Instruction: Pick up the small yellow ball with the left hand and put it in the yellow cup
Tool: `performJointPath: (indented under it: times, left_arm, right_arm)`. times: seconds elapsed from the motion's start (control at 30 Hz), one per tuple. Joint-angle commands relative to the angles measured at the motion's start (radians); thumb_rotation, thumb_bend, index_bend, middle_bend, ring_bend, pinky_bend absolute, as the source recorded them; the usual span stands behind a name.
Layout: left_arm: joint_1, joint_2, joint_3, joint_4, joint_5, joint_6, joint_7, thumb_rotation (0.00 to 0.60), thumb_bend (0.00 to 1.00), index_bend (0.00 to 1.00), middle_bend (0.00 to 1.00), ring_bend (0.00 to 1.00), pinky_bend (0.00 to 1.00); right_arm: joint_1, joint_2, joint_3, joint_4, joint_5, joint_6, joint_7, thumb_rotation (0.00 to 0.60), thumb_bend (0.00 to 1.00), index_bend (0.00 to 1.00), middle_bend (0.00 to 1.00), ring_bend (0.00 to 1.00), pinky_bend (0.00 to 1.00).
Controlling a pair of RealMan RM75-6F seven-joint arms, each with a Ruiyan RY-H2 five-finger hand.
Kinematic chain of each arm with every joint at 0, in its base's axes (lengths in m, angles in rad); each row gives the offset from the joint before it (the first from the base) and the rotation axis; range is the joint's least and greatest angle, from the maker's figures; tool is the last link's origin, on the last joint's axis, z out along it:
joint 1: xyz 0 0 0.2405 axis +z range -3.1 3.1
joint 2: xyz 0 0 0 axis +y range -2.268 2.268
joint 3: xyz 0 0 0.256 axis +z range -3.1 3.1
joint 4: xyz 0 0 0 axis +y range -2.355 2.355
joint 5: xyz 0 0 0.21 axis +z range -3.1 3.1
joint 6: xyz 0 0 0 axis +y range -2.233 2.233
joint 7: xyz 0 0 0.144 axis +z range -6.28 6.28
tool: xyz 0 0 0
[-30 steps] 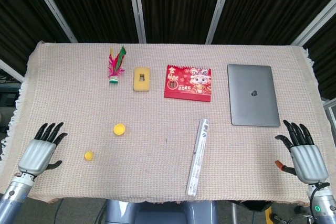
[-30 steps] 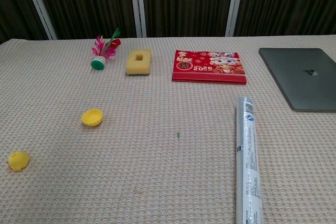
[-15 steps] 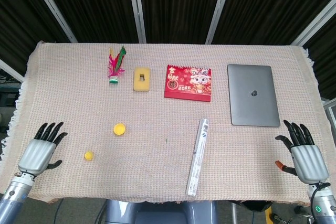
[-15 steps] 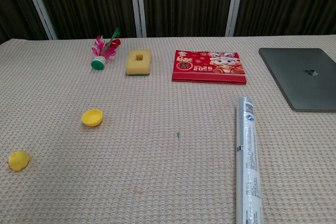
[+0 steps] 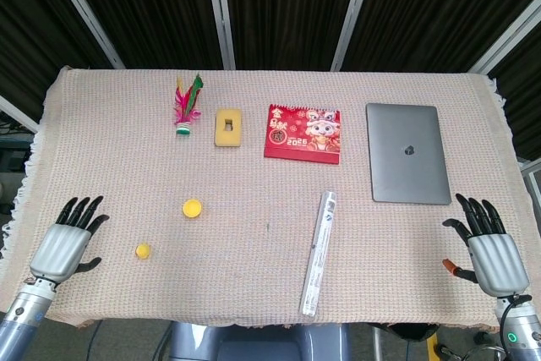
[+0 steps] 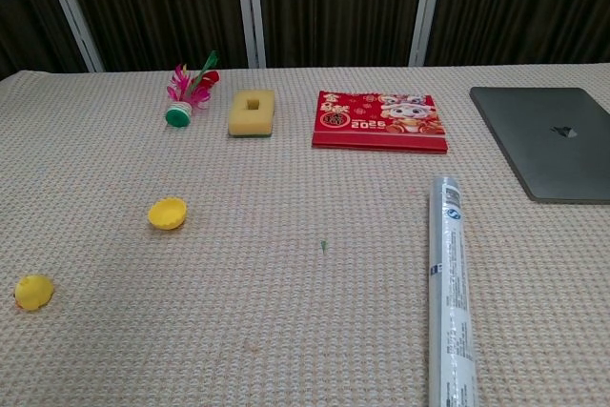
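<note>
The small yellow ball point(image 5: 143, 250) point(image 6: 33, 292) lies on the woven cloth near the table's front left. The yellow cup point(image 5: 193, 208) point(image 6: 168, 213) stands a little farther in and to the right of it. My left hand point(image 5: 64, 238) hovers at the front left edge, left of the ball and apart from it, fingers spread, holding nothing. At the front right corner my right hand point(image 5: 487, 247) hovers the same way, fingers apart and empty. The chest view shows neither hand.
A feathered shuttlecock point(image 5: 186, 106), a yellow sponge block point(image 5: 226, 127), a red calendar point(image 5: 303, 133) and a grey laptop point(image 5: 407, 164) line the back half. A long clear tube point(image 5: 318, 252) lies right of centre near the front edge.
</note>
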Motion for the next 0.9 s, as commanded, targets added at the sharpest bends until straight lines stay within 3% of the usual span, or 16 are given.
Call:
performJointPath:
  times: [0.03, 0.2, 0.5, 0.9]
  left_arm:
    - [-0.004, -0.002, -0.002, -0.002, 0.004, -0.003, -0.013, 0.6, 0.13, 0.26, 0.0, 0.0, 0.0]
    - [-0.032, -0.011, -0.01, 0.005, 0.005, -0.04, -0.026, 0.6, 0.14, 0.28, 0.0, 0.0, 0.0]
    - [-0.127, -0.078, -0.035, 0.088, -0.058, -0.209, 0.031, 0.6, 0.16, 0.28, 0.0, 0.0, 0.0]
    - [-0.151, -0.114, -0.021, 0.053, -0.085, -0.254, 0.038, 0.6, 0.19, 0.29, 0.0, 0.0, 0.0]
  right_arm:
    - [0.0, 0.0, 0.001, 0.0, 0.002, -0.002, 0.002, 0.6, 0.0, 0.36, 0.0, 0.0, 0.0]
    - [0.002, -0.002, 0.0, 0.002, 0.0, -0.004, -0.004, 0.6, 0.0, 0.36, 0.0, 0.0, 0.0]
    - [0.0, -0.003, 0.001, 0.002, 0.002, 0.0, -0.004, 0.6, 0.0, 0.37, 0.0, 0.0, 0.0]
    - [0.0, -0.002, -0.001, 0.004, -0.002, 0.001, 0.0, 0.6, 0.0, 0.37, 0.0, 0.0, 0.0]
